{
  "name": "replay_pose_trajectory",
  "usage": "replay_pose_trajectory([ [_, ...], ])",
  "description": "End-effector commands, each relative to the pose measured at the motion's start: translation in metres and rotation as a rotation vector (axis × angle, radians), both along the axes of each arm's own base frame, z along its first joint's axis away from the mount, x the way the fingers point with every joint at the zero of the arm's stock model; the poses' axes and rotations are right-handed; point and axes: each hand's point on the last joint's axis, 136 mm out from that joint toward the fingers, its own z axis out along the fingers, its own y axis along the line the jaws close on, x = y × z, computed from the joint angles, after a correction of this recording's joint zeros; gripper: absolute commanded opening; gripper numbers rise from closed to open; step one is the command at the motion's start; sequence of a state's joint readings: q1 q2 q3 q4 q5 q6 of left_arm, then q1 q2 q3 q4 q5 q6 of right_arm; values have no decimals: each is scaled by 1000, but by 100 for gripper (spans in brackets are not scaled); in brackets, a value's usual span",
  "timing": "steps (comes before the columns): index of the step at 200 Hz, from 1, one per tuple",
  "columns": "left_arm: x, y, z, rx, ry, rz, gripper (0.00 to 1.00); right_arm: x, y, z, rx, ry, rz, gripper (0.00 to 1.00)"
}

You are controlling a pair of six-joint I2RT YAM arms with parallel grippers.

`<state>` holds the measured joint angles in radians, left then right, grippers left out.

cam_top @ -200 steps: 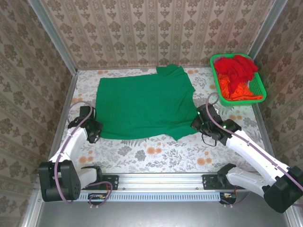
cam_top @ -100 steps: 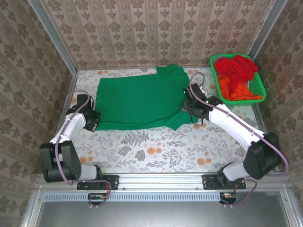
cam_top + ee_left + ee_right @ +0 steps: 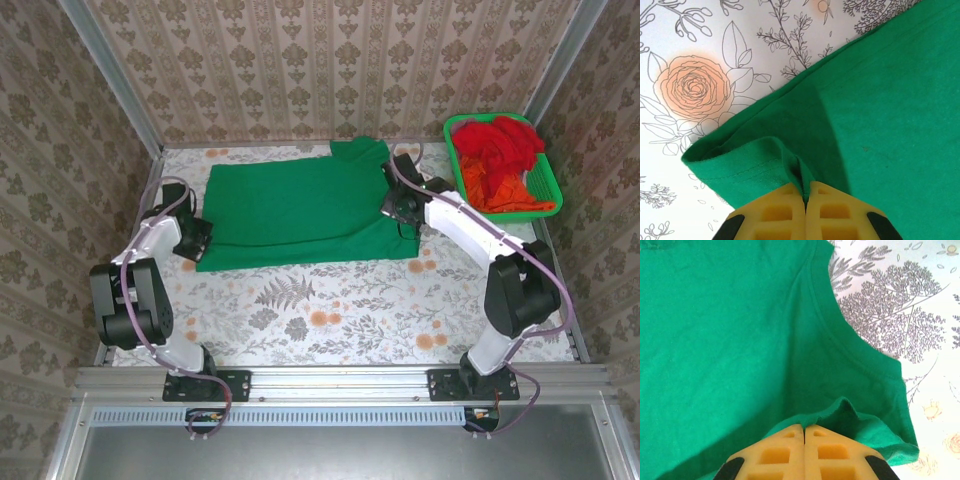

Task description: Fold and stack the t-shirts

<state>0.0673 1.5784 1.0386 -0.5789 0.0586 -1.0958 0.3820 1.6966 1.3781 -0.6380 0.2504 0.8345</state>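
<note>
Green t-shirt [image 3: 290,205] is spread on the floral surface [image 3: 320,300], long axis left to right, neck end pointing right. Left gripper [image 3: 805,192] jaws are clamped on a hem corner fold, right gripper [image 3: 804,431] jaws clamped on fabric by the neckline.

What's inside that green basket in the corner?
A crumpled heap of red cloth with orange cloth at its near side. The heap covers the floor of the basket, so anything beneath it can't be seen.
</note>
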Motion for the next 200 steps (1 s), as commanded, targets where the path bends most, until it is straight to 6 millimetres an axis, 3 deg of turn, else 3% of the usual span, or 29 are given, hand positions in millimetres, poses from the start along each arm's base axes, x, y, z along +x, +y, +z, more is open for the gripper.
replay_pose_trajectory([
  [1, 10, 2, 10, 1, -25, -16, 0, 13, 2, 5, 0, -2, 33, 0],
  [56, 14, 9, 15, 41, -18, -30, 0, 32, 2, 2, -1, 3, 74, 0],
  [150, 36, 15, 17, 50, -24, -30, 0, 72, 3, 10, -39, -12, 117, 0],
  [200, 50, 15, 15, 43, -27, -29, 0, 84, 0, 0, -46, 6, 106, 0],
])
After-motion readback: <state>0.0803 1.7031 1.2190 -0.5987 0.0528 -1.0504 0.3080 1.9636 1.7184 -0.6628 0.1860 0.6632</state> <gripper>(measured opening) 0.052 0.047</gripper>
